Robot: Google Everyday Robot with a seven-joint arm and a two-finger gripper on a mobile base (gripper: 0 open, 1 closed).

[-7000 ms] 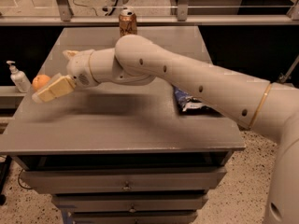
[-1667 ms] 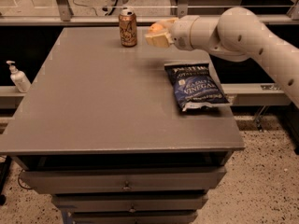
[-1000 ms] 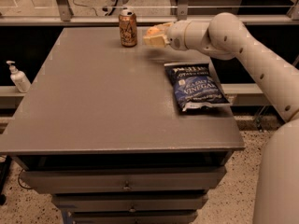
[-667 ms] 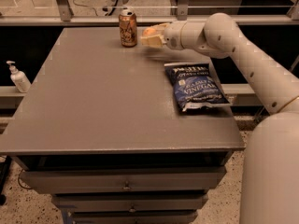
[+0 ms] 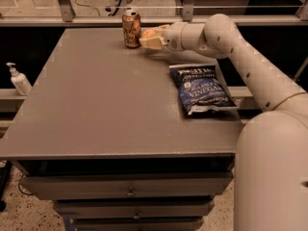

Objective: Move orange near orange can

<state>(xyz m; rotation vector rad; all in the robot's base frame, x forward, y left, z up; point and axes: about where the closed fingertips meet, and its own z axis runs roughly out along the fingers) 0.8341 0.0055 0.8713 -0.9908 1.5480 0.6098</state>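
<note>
Camera view shows beige fingers [image 5: 156, 43] of the gripper [image 5: 148, 38] closed on the small round orange fruit [image 5: 149, 32] at upper centre, just right of the upright orange-gold aluminium can [image 5: 131, 29], the cream arm [image 5: 250, 67] stretching off toward the lower right.

We see the orange can [image 5: 131, 29] as thin metal, its printed sides shiny and its top bare silver. Just right of it, the end effector [image 5: 150, 38] is dull beige plastic, closed around the orange [image 5: 149, 32], whose little visible skin looks matt. We read the arm [image 5: 250, 66] as smooth cream plastic with a soft sheen. The table [image 5: 106, 95] top is matt grey, even and smooth. The chip bag [image 5: 199, 88] is glossy, crinkled film. The pump bottle [image 5: 19, 79] at the left looks like pale plastic.
</note>
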